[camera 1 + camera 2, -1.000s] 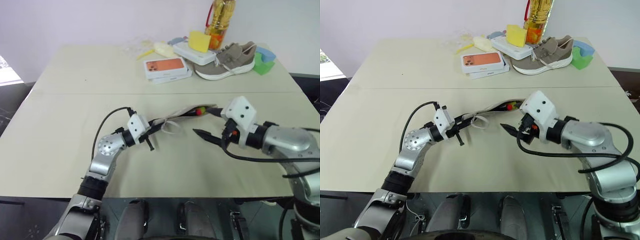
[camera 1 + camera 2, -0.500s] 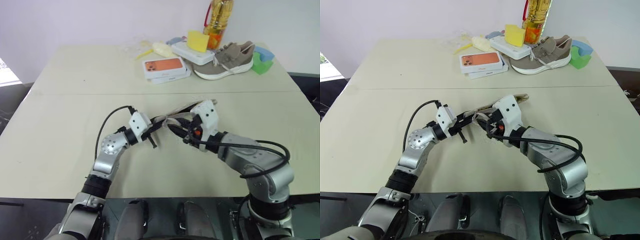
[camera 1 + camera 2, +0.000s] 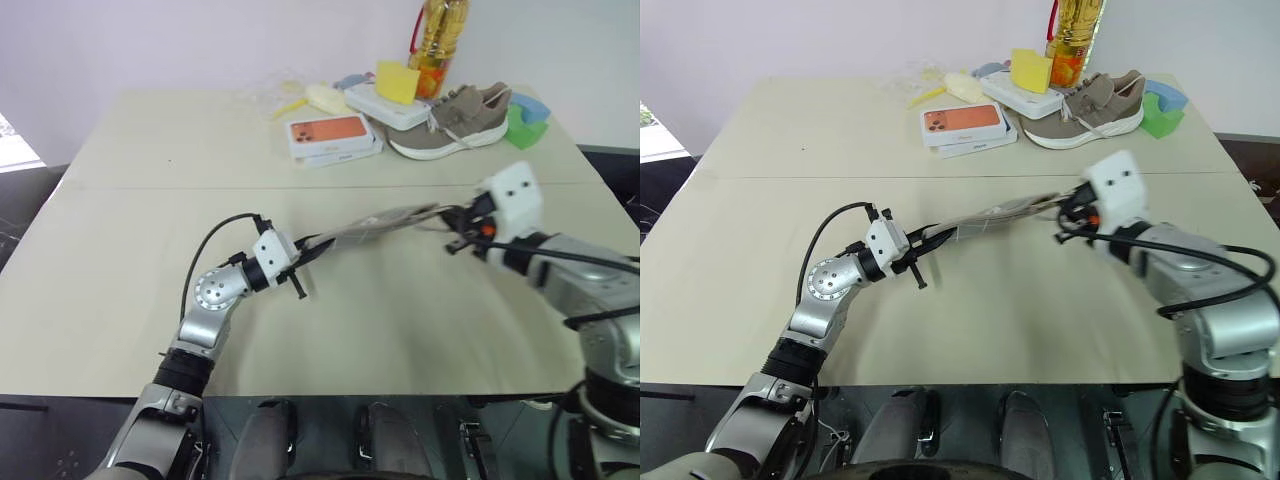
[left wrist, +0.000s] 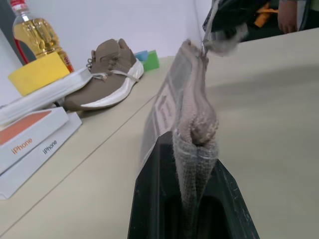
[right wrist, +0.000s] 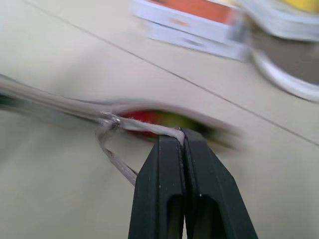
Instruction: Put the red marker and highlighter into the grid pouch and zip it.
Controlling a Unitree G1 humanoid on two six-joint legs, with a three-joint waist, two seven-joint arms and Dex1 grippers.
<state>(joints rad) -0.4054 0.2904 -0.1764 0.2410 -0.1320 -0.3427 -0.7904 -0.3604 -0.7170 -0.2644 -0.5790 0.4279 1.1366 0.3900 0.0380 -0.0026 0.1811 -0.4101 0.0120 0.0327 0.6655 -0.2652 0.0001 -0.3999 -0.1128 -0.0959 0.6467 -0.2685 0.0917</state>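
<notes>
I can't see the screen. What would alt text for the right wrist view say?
Two black jaws of the right gripper, pressed shut, pinch the cord loop on the grid pouch's zipper pull above a beige table. Red and yellow show through the pouch's open slit, and stacked phone boxes lie blurred behind.

The grid pouch (image 3: 375,226) stretches across the table (image 3: 120,250) centre between 2 grippers; at 12 o'clock, phone boxes (image 3: 335,138), with a shoe (image 3: 450,122) at 1 o'clock.
</notes>
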